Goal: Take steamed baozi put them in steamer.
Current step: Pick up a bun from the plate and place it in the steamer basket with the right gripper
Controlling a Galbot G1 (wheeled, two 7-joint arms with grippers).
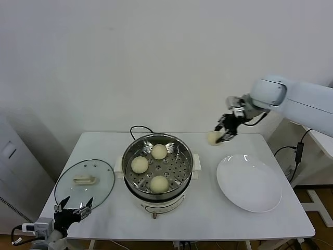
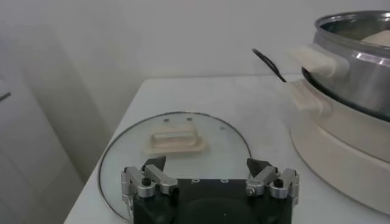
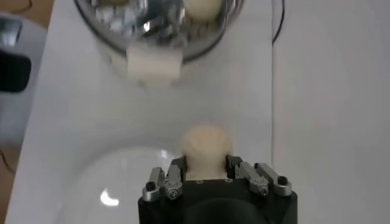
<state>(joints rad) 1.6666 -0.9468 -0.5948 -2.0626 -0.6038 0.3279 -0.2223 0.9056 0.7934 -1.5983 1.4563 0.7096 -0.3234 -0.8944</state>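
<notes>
Head view: right gripper (image 1: pixel 225 134) squeezes one baozi (image 1: pixel 213 138) up high, right of the steamer (image 1: pixel 157 169); left gripper (image 1: pixel 74 205) waits wide open.

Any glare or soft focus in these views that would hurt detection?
Head view: even light, soft shadows, mild sheen on the plate and glass lid. Right wrist view: steamer reflections are mottled and blurred, a bright glint sits on the plate; the held baozi looks soft-edged. Left wrist view: the lid reads clearly, the steamer wall shows streaky highlights.
</notes>
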